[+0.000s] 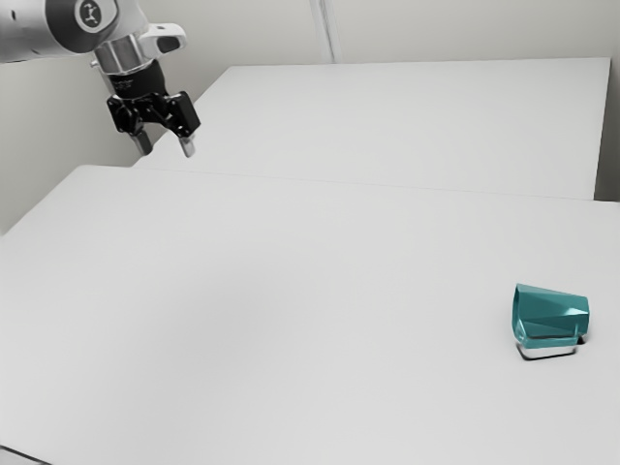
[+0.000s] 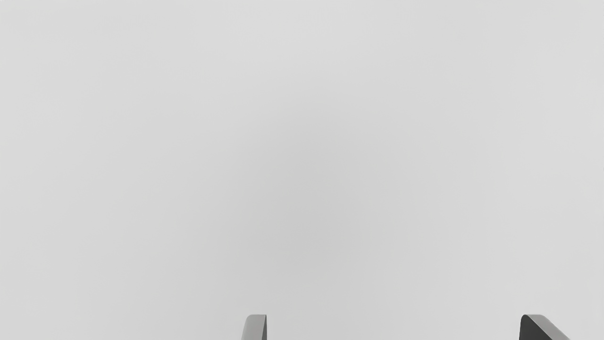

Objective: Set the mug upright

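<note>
my end effector is wide open and holds nothing, up high. the mug looks tipped on its side on the table, far off toward the exterior view's right and nearer that camera. its long way seems to run left to right there, so i think i must reach out and down.

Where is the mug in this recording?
The teal mug lies on its side on the white table, toward the exterior view's right, well apart from the open tool at that view's upper left.
</note>
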Controlling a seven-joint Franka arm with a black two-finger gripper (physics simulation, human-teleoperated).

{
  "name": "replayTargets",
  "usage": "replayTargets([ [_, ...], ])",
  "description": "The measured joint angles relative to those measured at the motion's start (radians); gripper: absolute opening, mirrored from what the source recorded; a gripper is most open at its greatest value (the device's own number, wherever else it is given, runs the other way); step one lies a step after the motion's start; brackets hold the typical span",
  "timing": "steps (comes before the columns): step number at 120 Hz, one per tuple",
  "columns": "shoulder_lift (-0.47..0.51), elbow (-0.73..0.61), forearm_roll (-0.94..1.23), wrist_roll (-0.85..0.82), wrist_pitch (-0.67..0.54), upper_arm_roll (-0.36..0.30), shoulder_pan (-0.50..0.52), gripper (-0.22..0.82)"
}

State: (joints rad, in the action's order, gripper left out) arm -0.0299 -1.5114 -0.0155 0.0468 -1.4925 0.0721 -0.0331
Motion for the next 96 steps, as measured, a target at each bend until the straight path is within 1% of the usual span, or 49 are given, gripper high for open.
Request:
replayTargets([
  [20,0.002,0.0,-0.002,0.001,-0.001,-0.007,0.0,0.58],
  [41,0.0,-0.022,-0.061,0.019,-0.046,-0.013,0.003,0.58],
  [63,-0.003,-0.081,-0.189,0.074,-0.116,-0.014,-0.003,0.58],
  [80,-0.004,-0.164,-0.296,0.13,-0.2,-0.015,-0.014,0.58],
  [96,-0.005,-0.225,-0.366,0.177,-0.282,-0.049,-0.003,0.58],
])
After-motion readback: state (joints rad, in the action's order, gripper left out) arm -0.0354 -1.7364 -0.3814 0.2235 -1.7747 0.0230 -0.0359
